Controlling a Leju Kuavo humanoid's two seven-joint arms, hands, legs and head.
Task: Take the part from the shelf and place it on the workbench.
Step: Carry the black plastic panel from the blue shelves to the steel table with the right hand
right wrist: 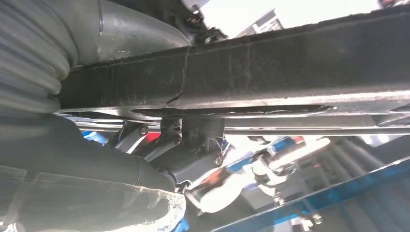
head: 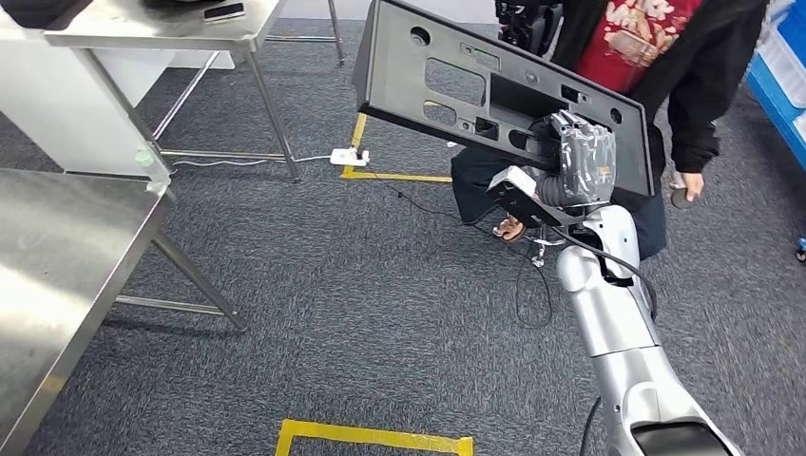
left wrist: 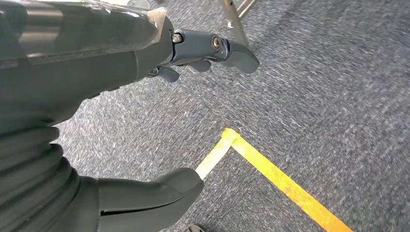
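Note:
A large dark grey plastic panel (head: 475, 81) with several cut-outs is carried in the air, tilted, over the carpet. My right hand (head: 580, 161) grips it along its lower right edge. In the right wrist view the panel's edge (right wrist: 251, 72) runs across the picture with my right hand (right wrist: 179, 145) closed around it. The steel workbench (head: 57, 256) lies at the left, apart from the panel. My left hand (left wrist: 159, 116) hangs over the carpet, thumb and fingers apart, holding nothing.
A person in a red shirt and dark jacket (head: 656, 57) stands just behind the panel. A second steel table (head: 181, 33) stands at the back left. A white power strip (head: 349, 157) and cable lie on the carpet. Yellow tape (head: 375, 439) marks the floor.

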